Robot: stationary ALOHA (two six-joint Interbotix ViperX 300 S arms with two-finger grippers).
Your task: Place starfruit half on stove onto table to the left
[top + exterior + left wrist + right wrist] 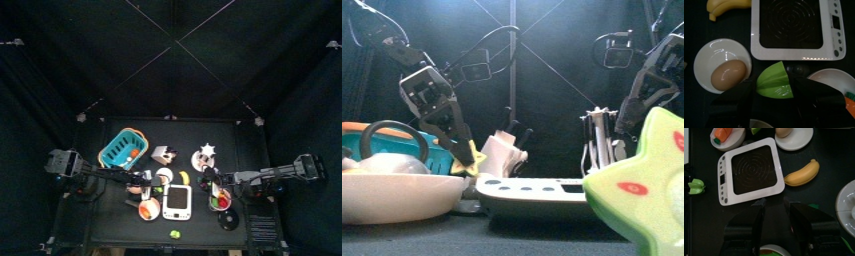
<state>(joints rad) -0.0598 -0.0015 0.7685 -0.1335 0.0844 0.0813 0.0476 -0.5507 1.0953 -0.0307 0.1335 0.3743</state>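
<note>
My left gripper (775,96) is shut on the starfruit half (775,80), which looks green and lobed from the wrist. It is just left of the white stove (792,26), over the black table (721,35), between two bowls. I cannot tell if it touches the table. The stove's black top (751,168) is bare. In the top view the left gripper (143,188) is left of the stove (178,203). My right gripper (775,210) is open and empty at the stove's back right (211,186).
A bowl with an egg (724,72) and a bowl with orange pieces (834,82) flank the left gripper. A banana (804,173) lies behind the stove. A blue basket (123,148) and a whitish star piece (206,152) stand at the back. A star fruit (647,190) is at the front edge.
</note>
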